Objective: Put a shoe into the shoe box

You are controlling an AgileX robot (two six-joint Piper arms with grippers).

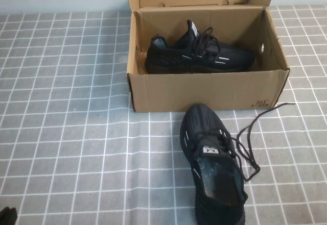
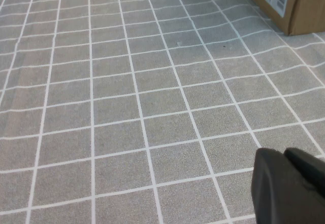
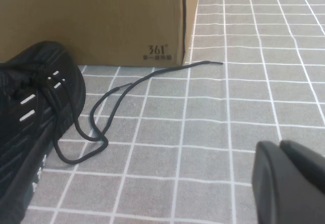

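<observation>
Shoe (image 1: 214, 164) lies on the counter (image 1: 66, 133) just in front of the box (image 1: 204, 90), toe nearly at the box's front wall, heel toward the robot, so it's lined up for a short lift over the wall. Laces (image 1: 255, 133) trail off to its right, near the box corner; could snag. Twin (image 1: 202, 54) already sits inside, w/ room beside it. Lid flap stands open at the back. Left pincer (image 2: 289, 183) low at near-left, well apart; fingers look clenched. Right pincer (image 3: 292, 183) hangs near the laces, right of shoe; it's shut too, empty.
</observation>
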